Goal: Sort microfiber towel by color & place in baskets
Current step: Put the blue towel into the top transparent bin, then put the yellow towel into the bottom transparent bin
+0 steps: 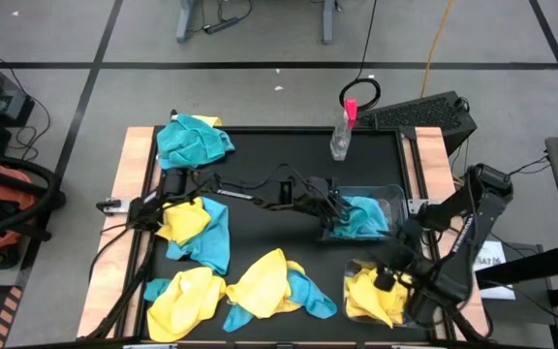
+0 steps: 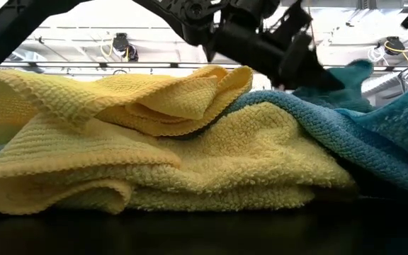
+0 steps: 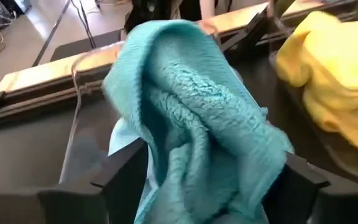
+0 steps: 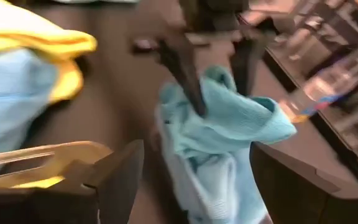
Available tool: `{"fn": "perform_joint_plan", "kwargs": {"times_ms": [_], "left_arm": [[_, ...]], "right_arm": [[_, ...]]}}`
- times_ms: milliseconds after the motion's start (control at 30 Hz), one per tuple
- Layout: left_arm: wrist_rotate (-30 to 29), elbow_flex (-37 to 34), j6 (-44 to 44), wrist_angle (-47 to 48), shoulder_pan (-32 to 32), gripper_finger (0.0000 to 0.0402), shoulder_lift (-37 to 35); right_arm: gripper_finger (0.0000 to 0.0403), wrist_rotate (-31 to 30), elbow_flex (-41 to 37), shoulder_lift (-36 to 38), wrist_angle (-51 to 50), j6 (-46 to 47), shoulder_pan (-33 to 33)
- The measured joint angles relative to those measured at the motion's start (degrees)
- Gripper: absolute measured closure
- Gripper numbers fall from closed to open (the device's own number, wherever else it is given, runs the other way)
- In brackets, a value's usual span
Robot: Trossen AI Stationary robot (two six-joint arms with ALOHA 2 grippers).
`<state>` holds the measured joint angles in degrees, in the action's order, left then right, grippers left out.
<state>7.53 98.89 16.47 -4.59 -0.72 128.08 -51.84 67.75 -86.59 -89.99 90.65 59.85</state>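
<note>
Baskets: two, both right of the spray bottle's (image 1: 342, 131) side of the surface (image 1: 269, 160). One basket (image 1: 393, 197) holds a teal towel (image 1: 361, 215); the other basket (image 1: 356, 291), nearer the front edge, holds a yellow towel (image 1: 376, 296).

Teal towels seen: four or five. One (image 1: 194, 142) far left of the bottle, one (image 1: 211, 237) below it, one (image 1: 308, 294) at front centre; a small teal edge (image 1: 155, 289) at front left may be another.

Yellow towels: five. Back left, left, front left (image 1: 187, 302), front centre (image 1: 264, 281), plus the basketed one.

Spray bottle: one.

Arms: two.

A robotics lab is showing here — taped concrete floor (image 1: 260, 87), trailing cables (image 1: 434, 48), ceiling ducting (image 2: 69, 67) hanging behind the worktop (image 1: 260, 165).
</note>
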Motion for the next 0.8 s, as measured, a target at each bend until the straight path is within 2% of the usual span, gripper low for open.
{"fn": "perform_joint_plan", "kwargs": {"times_ms": [200,500,633,800], "left_arm": [[0.2,0.0,0.5,2.6,0.7,0.0130,-3.1],[-0.5,0.0,0.9,13.1,0.9,0.0129,-3.6],[-2.4,-0.1,0.8,17.3,0.9,0.0129,-4.9],[-3.5,0.1,0.8,21.8,0.9,0.0129,-10.3]], "right_arm": [[0.0145,-0.9,-5.3,0.0,0.0,4.3,-4.8],[0.0206,-8.1,-8.8,0.0,0.4,5.3,-9.4],[0.0236,-8.7,-10.5,0.0,3.5,2.6,-12.3],[0.0267,-8.3,-13.5,0.0,11.5,-4.6,-16.4]]}}
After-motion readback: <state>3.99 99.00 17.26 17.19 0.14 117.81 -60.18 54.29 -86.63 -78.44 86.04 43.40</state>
